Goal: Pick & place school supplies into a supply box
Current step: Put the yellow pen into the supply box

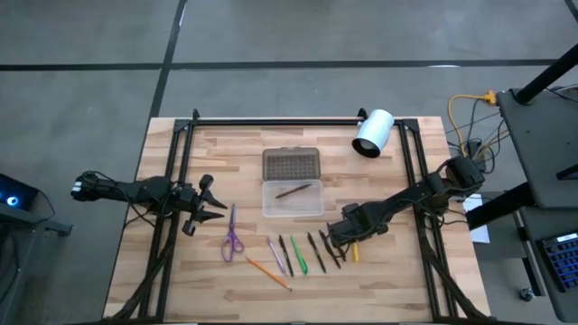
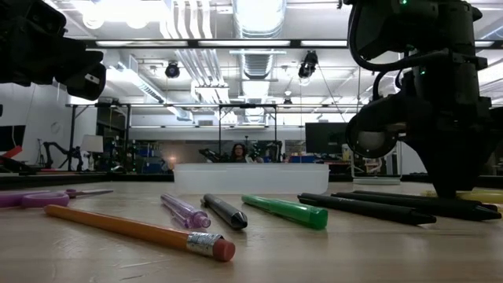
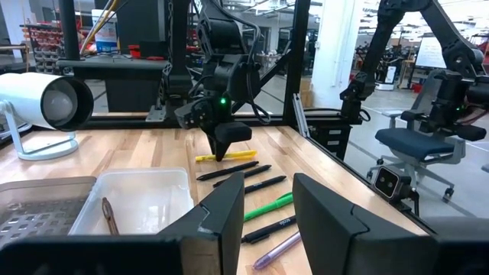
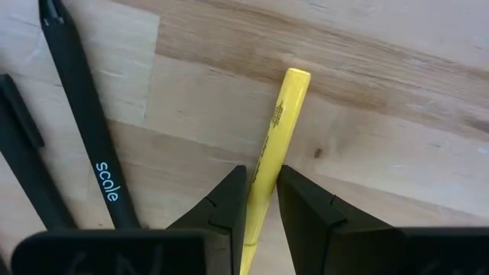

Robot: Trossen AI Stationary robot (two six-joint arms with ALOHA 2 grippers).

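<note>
Reaching down to the table (image 1: 379,289), the right hand (image 4: 261,200) has its two dark fingers narrowly set on either side of a yellow marker (image 4: 273,145), so close they look pressed against it, with the marker lying flat on the wood. From above, that hand sits at the right end of the row of pens, near the table's right rail (image 1: 417,194).

Just left of the yellow marker lie several black pens (image 1: 318,251), then a green pen (image 1: 297,255), another dark pen (image 1: 285,254) and a pale purple pen (image 1: 275,255), all side by side and slightly slanted. An orange pencil (image 1: 267,272) lies at an angle on the near side of them, its pink eraser end pointing toward the near edge. Purple scissors (image 1: 232,236) rest farther left.

The clear box (image 1: 292,199) sits on the far side of the row, mid-table, with one brown pencil (image 1: 293,190) inside it. Its grey dotted lid (image 1: 291,164) lies open flat on the far side. A white cylinder (image 1: 372,134) lies near the far right corner.

The left hand (image 1: 210,207) hangs over the left part of the table, well apart from the scissors, fingers partly open and holding nothing.
</note>
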